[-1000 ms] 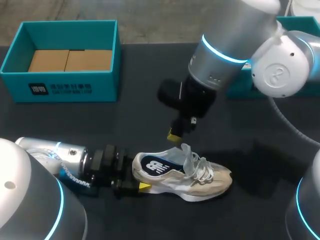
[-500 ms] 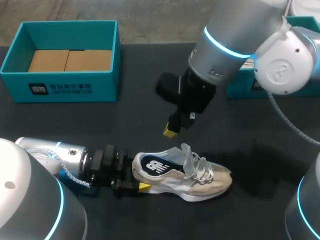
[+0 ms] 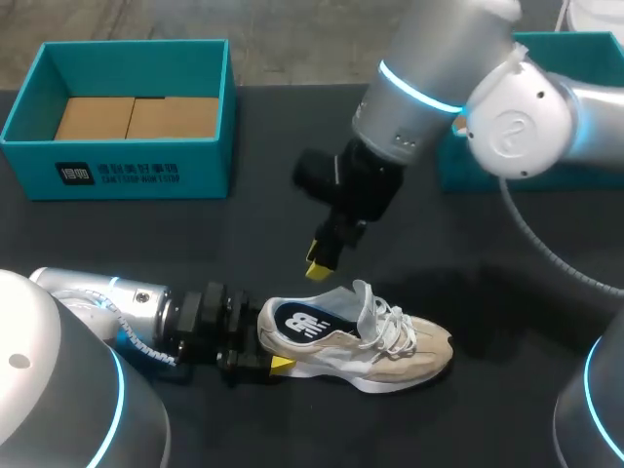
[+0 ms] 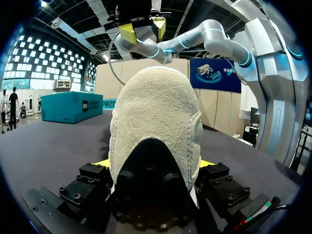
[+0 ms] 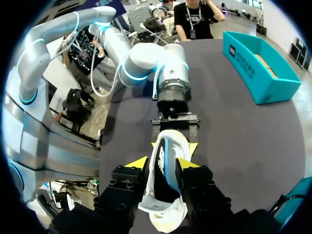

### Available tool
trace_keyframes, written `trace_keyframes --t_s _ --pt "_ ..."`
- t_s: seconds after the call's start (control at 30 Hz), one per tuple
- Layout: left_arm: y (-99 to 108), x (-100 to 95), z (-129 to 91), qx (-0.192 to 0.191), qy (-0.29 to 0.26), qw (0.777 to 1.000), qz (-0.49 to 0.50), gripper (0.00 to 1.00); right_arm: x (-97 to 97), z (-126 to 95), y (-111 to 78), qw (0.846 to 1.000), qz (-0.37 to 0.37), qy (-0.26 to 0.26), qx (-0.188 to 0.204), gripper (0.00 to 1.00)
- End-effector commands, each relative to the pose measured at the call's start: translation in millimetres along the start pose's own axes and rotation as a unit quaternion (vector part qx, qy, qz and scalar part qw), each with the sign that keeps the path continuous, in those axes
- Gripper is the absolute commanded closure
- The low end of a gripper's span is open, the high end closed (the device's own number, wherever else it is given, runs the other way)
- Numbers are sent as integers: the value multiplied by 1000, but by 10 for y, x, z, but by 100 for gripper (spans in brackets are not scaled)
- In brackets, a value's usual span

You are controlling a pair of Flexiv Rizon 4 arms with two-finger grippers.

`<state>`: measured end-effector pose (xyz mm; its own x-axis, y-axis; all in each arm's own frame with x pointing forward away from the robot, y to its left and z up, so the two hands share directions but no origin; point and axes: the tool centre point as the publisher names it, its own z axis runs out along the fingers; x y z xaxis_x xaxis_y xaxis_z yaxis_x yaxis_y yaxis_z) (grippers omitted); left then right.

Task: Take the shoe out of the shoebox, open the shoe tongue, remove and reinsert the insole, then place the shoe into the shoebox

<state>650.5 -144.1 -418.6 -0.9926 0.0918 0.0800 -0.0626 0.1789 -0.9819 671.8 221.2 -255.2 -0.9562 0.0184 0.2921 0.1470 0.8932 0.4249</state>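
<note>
A beige sneaker [image 3: 366, 343] with a dark insole lies on its sole on the black table, toe to the right. My left gripper [image 3: 265, 341] holds its heel from the left, a yellow fingertip pressed on each side of it. In the left wrist view the heel [image 4: 156, 126] fills the space between those fingers. My right gripper [image 3: 320, 261] hangs open a little above the shoe's heel opening, holding nothing. In the right wrist view its fingers [image 5: 136, 162] stand apart with the shoe [image 5: 168, 170] below them. The teal shoebox [image 3: 127, 154], with cardboard inside, stands at the back left.
A second teal box [image 3: 570, 44] sits at the back right, partly hidden behind my right arm. Bare black table lies between the left shoebox and the shoe, and to the right of the toe.
My right gripper has moved a little to the left and opened. The raised tongue still stands up. The left arm and the shoe stayed put.
</note>
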Motion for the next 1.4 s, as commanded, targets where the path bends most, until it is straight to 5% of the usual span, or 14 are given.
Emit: trace_keyframes --t_s 0.03,0.53,1.4 --pt "27 -11 -7 -1 1 1000 -1 100 -29 117 2 1000 -1 13 2 62" --pt "27 -11 -7 -1 1 1000 -1 100 -118 422 -182 998 2 60 -16 61" --pt "27 -11 -7 -1 1 1000 -1 100 -243 582 -239 993 4 121 -6 65"
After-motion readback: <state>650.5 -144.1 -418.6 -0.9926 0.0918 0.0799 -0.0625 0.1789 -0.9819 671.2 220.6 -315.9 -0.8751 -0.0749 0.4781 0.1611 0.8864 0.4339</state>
